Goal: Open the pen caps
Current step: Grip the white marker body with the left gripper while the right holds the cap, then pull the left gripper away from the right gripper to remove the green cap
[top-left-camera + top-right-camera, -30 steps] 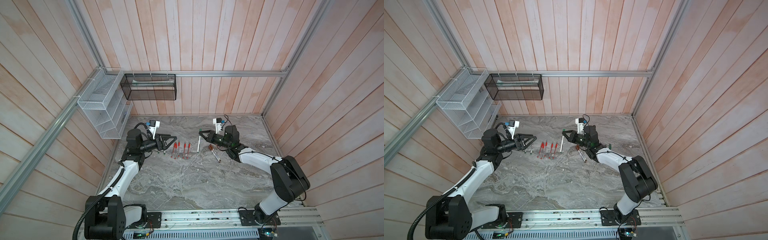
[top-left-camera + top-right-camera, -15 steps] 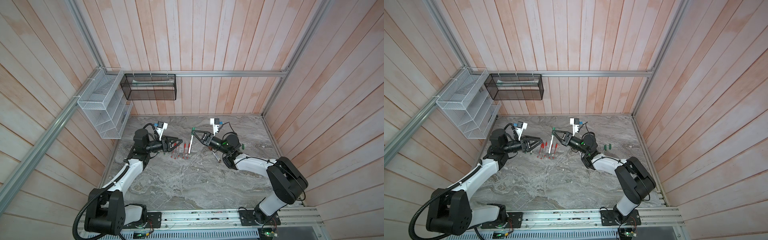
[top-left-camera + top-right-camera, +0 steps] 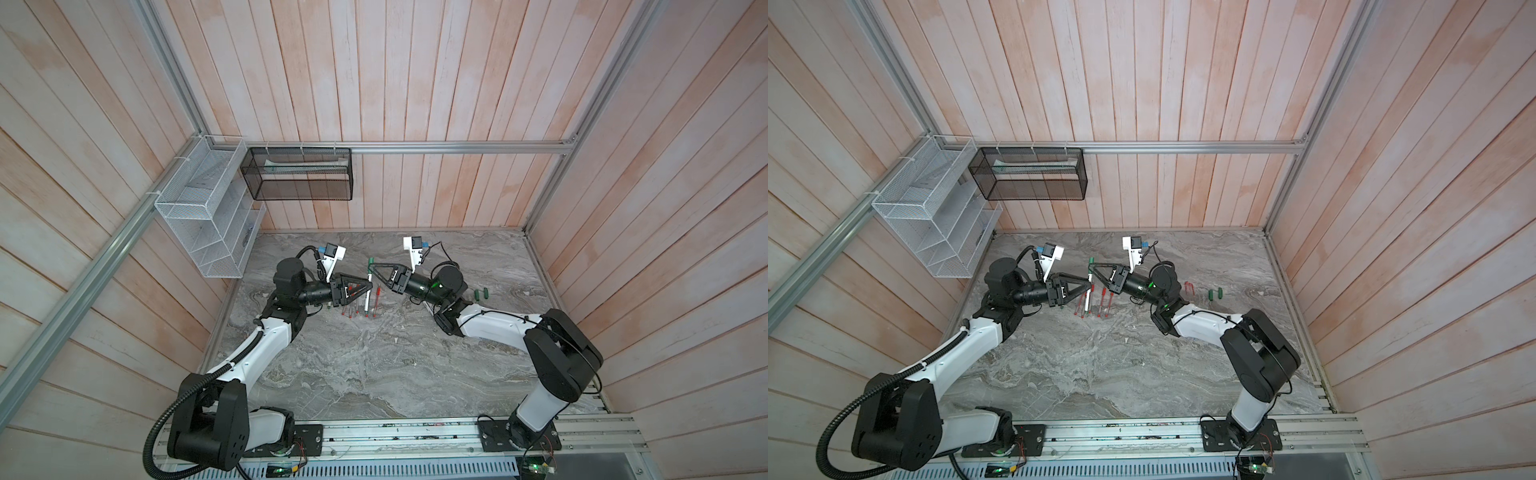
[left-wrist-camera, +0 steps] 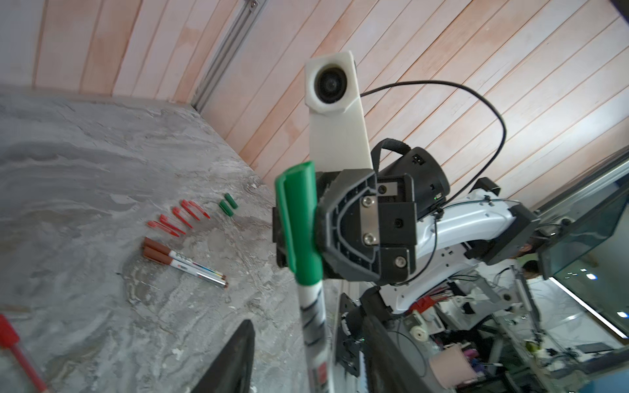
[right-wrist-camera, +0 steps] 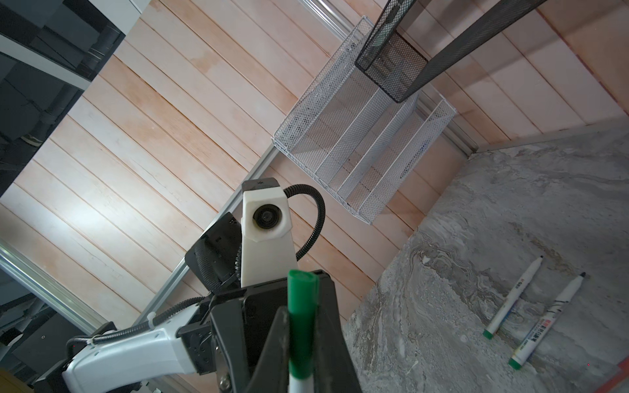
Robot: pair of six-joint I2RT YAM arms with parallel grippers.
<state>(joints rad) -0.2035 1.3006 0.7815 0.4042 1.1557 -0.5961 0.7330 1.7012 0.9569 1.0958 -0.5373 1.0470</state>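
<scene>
Narrowed left pincer (image 3: 370, 289), half-open, round pen barrel (image 4: 315, 323); kept right pincer (image 3: 372, 266) clamped on green cap (image 4: 299, 217) just beyond.

One green pen cap (image 4: 299, 211), ridged clip along its side, is sitting on the end of a white marker barrel (image 4: 313, 320). It is standing roughly upright off the counter (image 4: 68, 170), pinched in the jaws of the right gripper (image 4: 296, 238). Two loose green caps (image 4: 228, 205) are lying side by side on the counter. Slim red caps (image 4: 180, 217) with clips, five as far as can be told, are lying in a row just beside them. Two brown caps (image 4: 155, 250) are sitting on their markers (image 4: 197, 268), lying together near the red row.
</scene>
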